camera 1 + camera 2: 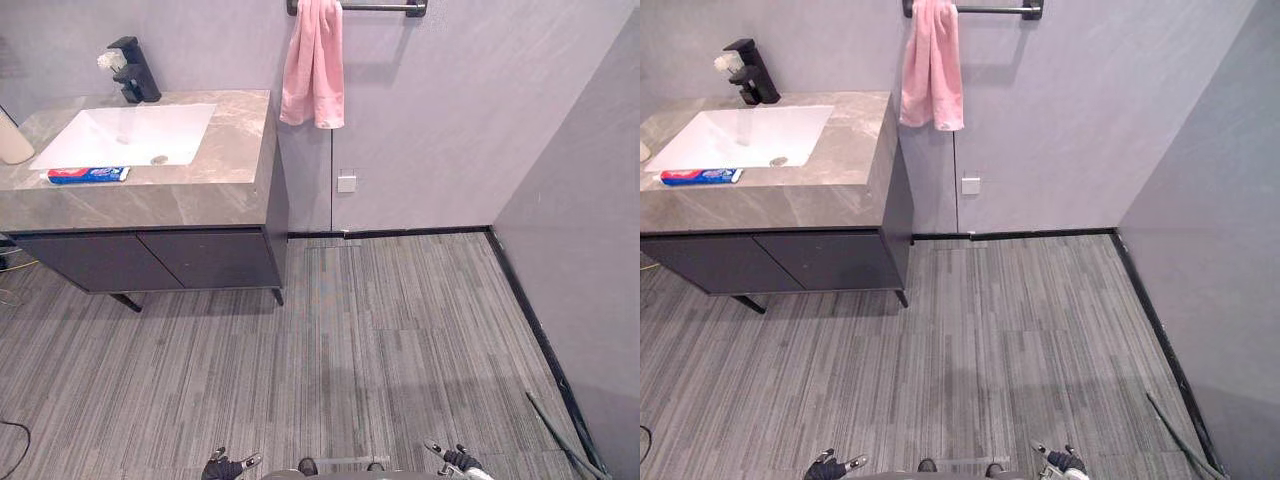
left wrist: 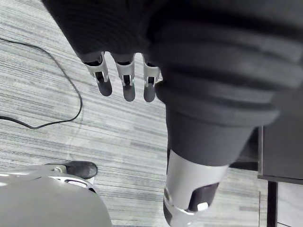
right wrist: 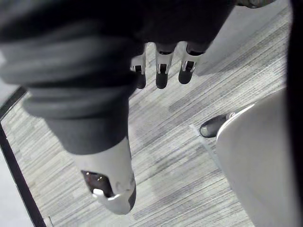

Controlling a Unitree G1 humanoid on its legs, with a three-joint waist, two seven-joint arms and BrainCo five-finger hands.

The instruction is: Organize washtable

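The washtable (image 1: 220, 195) stands at the far left: a marbled grey top over dark cabinet doors, with a white sink (image 1: 130, 135) and a black faucet (image 1: 133, 70). A red and blue toothpaste tube (image 1: 88, 175) lies on the counter in front of the sink. A pink towel (image 1: 313, 62) hangs from a dark wall bar right of the counter. My left hand (image 1: 228, 466) and right hand (image 1: 455, 460) hang low at the bottom edge, far from the counter. In the wrist views the left hand's fingers (image 2: 124, 78) and the right hand's fingers (image 3: 161, 71) are straight and hold nothing.
A pale rounded object (image 1: 12, 140) sits at the counter's left edge. A white wall socket (image 1: 346, 183) is below the towel. Grey striped floor (image 1: 380, 340) lies between me and the cabinet. A wall (image 1: 590, 230) closes the right side.
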